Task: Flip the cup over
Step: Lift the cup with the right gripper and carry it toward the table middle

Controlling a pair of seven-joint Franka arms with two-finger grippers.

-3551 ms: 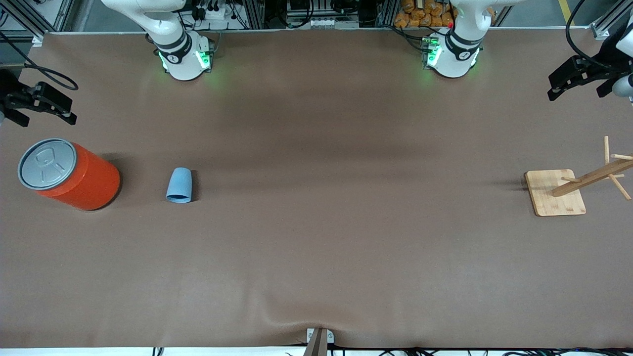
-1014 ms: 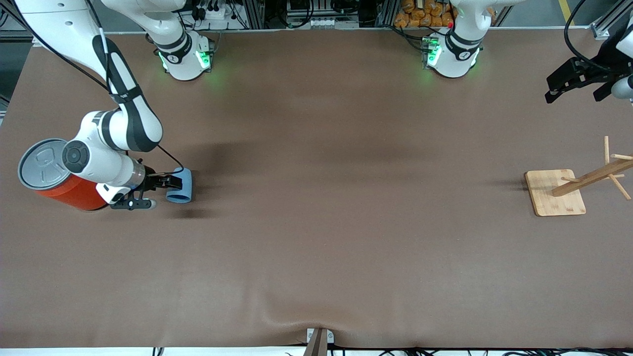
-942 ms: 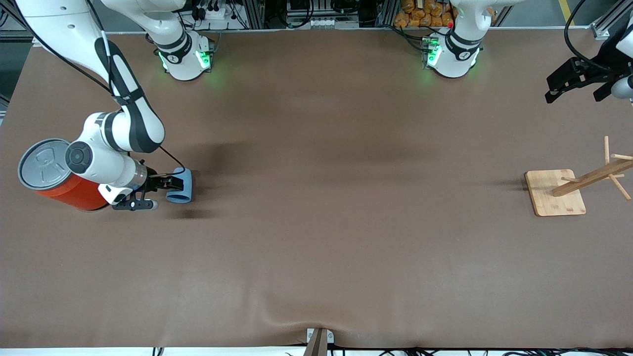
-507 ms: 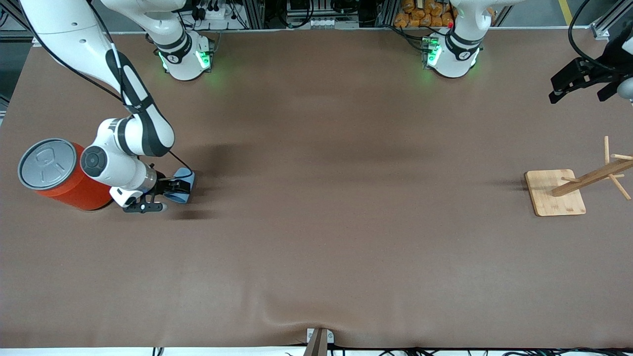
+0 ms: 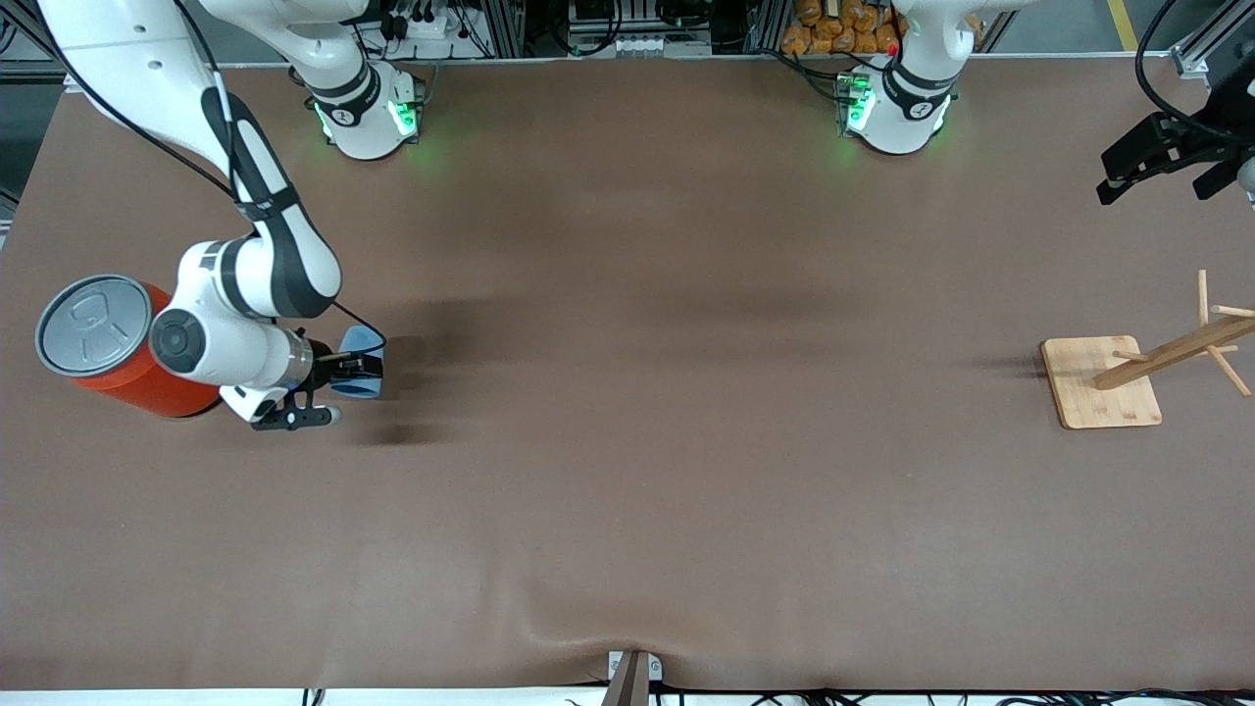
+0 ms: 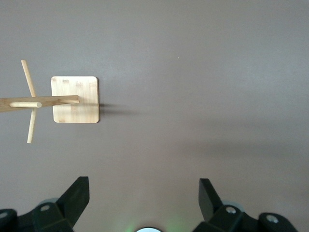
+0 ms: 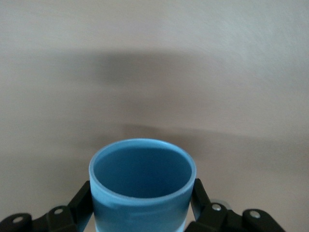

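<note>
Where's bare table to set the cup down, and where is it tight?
Free: the wide table stretch between the cup and the wooden rack. Tight: beside the orange can, where the right end effector grips the cup.

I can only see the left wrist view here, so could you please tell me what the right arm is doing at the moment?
Observer: The right gripper is shut on the light-blue cup, toward the right arm's end of the table.
Operator: Thank you. Can you see into the cup?
Observer: Yes, the right wrist view looks straight into its open mouth, and it shows nothing inside.
Operator: Is anything close by it?
Observer: A big orange can with a grey pull-tab lid stands beside the cup, farther toward the right arm's end of the table.
</note>
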